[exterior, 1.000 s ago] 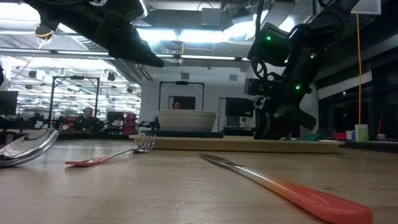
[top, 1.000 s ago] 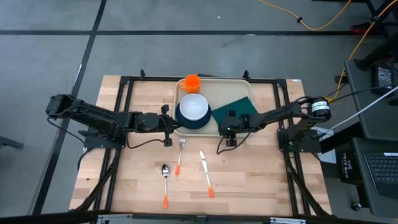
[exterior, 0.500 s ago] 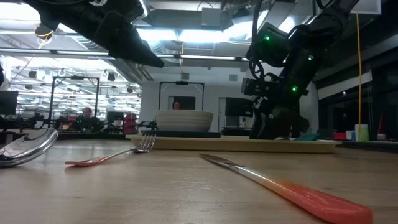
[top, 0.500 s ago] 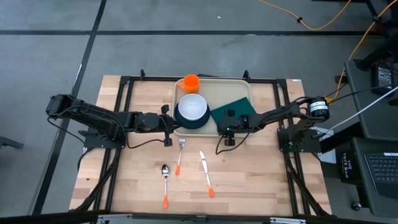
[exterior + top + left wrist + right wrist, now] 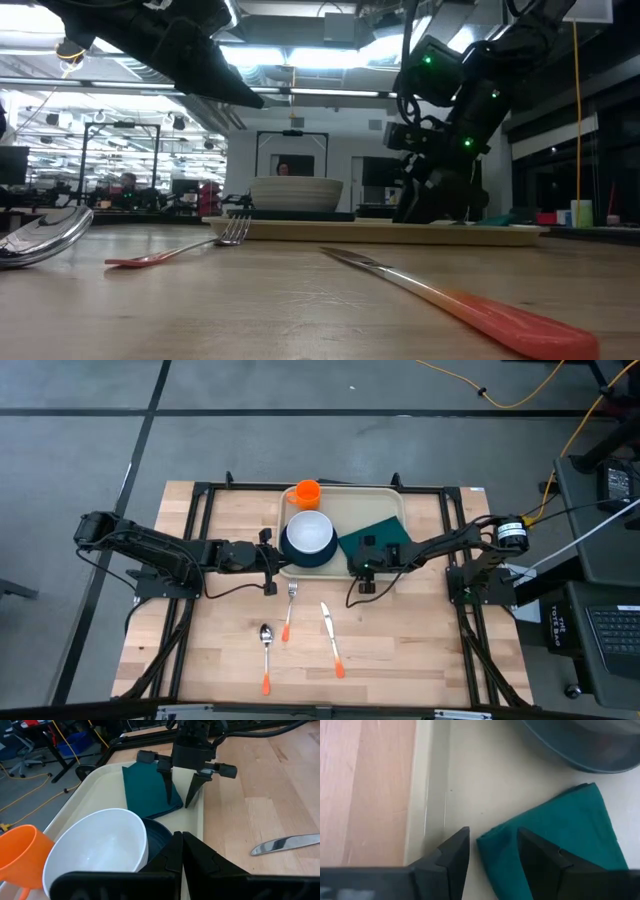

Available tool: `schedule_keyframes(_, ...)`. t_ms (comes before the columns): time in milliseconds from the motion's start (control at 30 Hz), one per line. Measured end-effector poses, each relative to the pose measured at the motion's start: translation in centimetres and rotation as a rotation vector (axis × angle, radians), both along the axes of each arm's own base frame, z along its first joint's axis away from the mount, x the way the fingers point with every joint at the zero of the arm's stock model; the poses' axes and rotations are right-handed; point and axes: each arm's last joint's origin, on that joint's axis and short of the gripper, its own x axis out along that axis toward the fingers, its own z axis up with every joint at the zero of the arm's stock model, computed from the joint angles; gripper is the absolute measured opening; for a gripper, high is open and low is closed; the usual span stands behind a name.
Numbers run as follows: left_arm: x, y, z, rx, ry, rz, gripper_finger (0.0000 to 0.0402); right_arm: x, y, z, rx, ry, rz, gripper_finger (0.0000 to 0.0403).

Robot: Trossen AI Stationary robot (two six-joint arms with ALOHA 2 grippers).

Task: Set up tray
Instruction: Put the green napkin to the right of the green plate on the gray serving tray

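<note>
A big cream plastic tray (image 5: 352,510) with rounded corners and a raised rim lies flat at the far middle of the pale wooden table (image 5: 220,650), which is made of long smooth planks. On the tray sits a round dark teal plate (image 5: 296,558), and a smooth white bowl (image 5: 310,533) sits on top of the plate. An orange plastic cup (image 5: 307,492) with a handle stands at the far left corner of the tray. A dark green cloth napkin (image 5: 385,532), soft and folded into a rectangle, lies on the right part of the tray.

The right gripper (image 5: 180,790) hangs over the near corner of the napkin. Its two dark pointed fingers (image 5: 451,854) are spread apart, with the napkin's corner between them, and they hold nothing.

The left gripper (image 5: 272,563) waits just beside the tray's left edge, close to the plate. Its two dark fingers (image 5: 172,855) are pressed together with nothing between them.

On the bare table nearer the front lie three shiny metal pieces with orange handles: a fork (image 5: 289,610), a knife (image 5: 331,638) and a spoon (image 5: 266,656). The fork's prongs point at the tray. The three pieces lie apart from each other.
</note>
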Motion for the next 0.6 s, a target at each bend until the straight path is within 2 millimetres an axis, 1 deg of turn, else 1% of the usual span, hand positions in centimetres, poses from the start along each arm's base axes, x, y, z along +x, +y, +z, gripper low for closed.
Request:
schedule_keyframes(200,0.00,0.00,0.00,0.000,0.000,0.000,0.0005,-0.08,-0.21,-0.09,0.005,0.008,-0.015,0.0168)
schedule_keyframes(467,0.00,0.00,0.00,0.000,0.000,0.000,0.0002,-0.18,-0.38,-0.36,-0.031,0.030,-0.040,0.0167)
schedule_keyframes(600,0.00,0.00,0.00,0.000,0.000,0.000,0.0005,-0.18,-0.42,-0.37,-0.017,0.024,-0.059,0.0153)
